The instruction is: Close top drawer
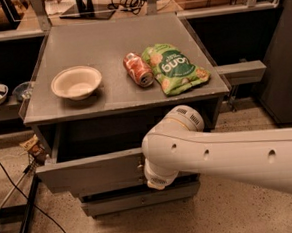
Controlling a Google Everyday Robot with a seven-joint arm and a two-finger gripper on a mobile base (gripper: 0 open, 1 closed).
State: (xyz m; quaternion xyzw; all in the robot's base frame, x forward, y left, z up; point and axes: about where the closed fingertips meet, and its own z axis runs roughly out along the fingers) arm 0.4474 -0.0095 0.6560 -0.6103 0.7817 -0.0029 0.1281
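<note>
The top drawer [90, 173] of the grey cabinet stands pulled out, and its long flat front panel sits well forward of the cabinet top. A small metal knob [140, 164] shows at the panel's centre. My white arm reaches in from the right. My gripper [154, 181] is at the arm's end, right against the front panel just right of the knob and mostly hidden by the wrist. The inside of the drawer is dark.
On the cabinet top [105, 41] lie a white bowl [76, 82], a red can [138, 69] on its side and a green snack bag [175, 69]. A lower drawer front [142, 199] sits below. Cables and a stand [23, 217] are on the floor at left.
</note>
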